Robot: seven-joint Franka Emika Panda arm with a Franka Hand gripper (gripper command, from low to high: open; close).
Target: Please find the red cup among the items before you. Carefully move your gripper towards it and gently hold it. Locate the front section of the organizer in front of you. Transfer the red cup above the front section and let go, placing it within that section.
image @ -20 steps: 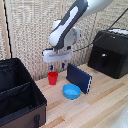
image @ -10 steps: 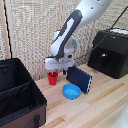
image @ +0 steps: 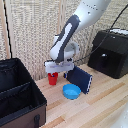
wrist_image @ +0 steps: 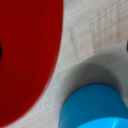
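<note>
The red cup [image: 52, 78] stands upright on the wooden table, against the wicker wall. My gripper [image: 56, 73] hangs right over it, one finger reaching down inside the cup, the other outside it. In the wrist view the red cup [wrist_image: 25, 60] fills one side of the picture. The gripper [wrist_image: 64, 47] is open, with only dark slivers of its fingers showing at the two picture edges. The black organizer [image: 36, 89] sits at the exterior view's left. Its front section [image: 15, 104] lies between an inner divider and the tagged outer wall, and I see nothing in it.
A shallow blue bowl [image: 71, 91] lies close beside the cup, and the blue bowl [wrist_image: 92, 107] also shows in the wrist view. A dark blue flat slab [image: 80, 79] leans just behind the bowl. A black appliance [image: 111, 54] with a cable stands at the exterior view's right.
My gripper has come down from above the cup until its fingers are level with the rim. The cup, bowl and organizer have stayed put.
</note>
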